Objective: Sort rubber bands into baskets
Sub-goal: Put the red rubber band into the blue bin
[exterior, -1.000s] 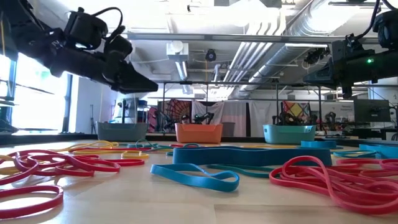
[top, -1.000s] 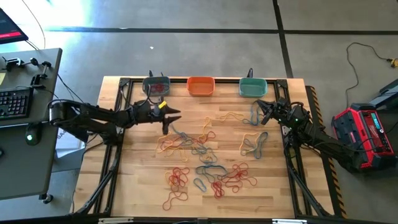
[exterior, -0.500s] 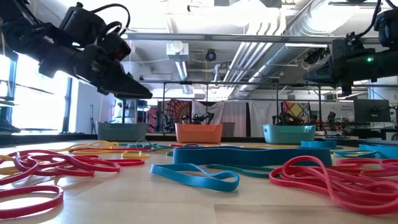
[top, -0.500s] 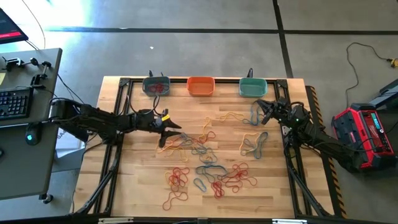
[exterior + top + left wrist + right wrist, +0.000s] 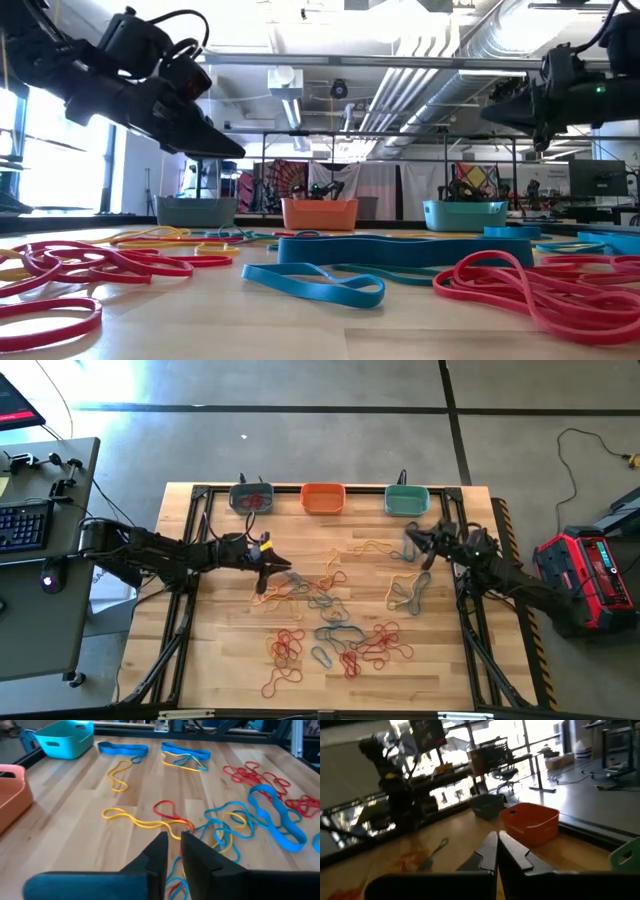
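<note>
Many rubber bands (image 5: 330,622) lie loose on the wooden table (image 5: 220,650), red, yellow and blue mixed together, and the three baskets stand in a row at the far edge: the grey-blue basket (image 5: 251,497), with something red already inside, the orange basket (image 5: 323,497) and the teal basket (image 5: 407,500). The step in hand seems to be picking one band from the tangle near the table's middle. To do it well, the left gripper (image 5: 262,572) should come down on a single strand where it lies apart from the others, for example the yellow band (image 5: 145,822) just ahead of its tips, and lift slowly so that crossed bands fall away. Its fingers (image 5: 159,851) stand nearly together with only a thin gap, and I cannot tell if a band is between them. The right gripper (image 5: 412,539) hovers near the teal basket, its fingers (image 5: 490,851) pressed together and holding nothing visible.
</note>
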You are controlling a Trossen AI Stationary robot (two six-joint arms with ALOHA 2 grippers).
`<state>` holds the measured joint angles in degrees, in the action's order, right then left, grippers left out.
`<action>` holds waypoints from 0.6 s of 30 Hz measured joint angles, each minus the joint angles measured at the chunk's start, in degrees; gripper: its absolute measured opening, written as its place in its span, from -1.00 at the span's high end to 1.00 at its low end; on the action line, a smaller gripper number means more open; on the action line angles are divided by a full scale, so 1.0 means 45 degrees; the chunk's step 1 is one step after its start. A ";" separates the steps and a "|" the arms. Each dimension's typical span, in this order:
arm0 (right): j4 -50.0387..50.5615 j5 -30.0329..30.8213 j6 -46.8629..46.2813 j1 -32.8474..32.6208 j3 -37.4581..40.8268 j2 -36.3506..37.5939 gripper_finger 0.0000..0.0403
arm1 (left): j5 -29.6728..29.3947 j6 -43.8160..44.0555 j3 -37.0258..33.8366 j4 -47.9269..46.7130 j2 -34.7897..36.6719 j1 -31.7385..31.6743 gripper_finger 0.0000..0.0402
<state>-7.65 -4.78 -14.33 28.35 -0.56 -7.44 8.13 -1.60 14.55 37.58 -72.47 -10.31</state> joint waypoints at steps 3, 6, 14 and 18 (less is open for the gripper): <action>-0.0191 -0.0019 0.0993 -0.0874 0.0000 -0.0703 1.00 | -0.0007 0.0073 0.0000 0.0000 0.0000 -0.0141 0.89; -0.0645 -0.0409 0.1539 -0.1947 -0.0033 -0.1444 1.00 | -0.0011 0.0282 0.0000 0.0000 0.0000 -0.0146 0.94; 0.0638 0.0307 0.0893 -0.4602 -0.1431 -0.3912 0.95 | -0.0007 0.0337 0.0000 -0.0007 0.0000 -0.0112 0.95; 0.2273 0.0684 0.0030 -0.5602 -0.2373 -0.5318 0.74 | -0.0067 0.0221 0.0000 -0.0021 0.0000 -0.0112 0.95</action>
<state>2.58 -1.70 -14.19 3.15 -11.23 -31.37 7.83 -0.60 14.55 37.49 -72.47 -10.81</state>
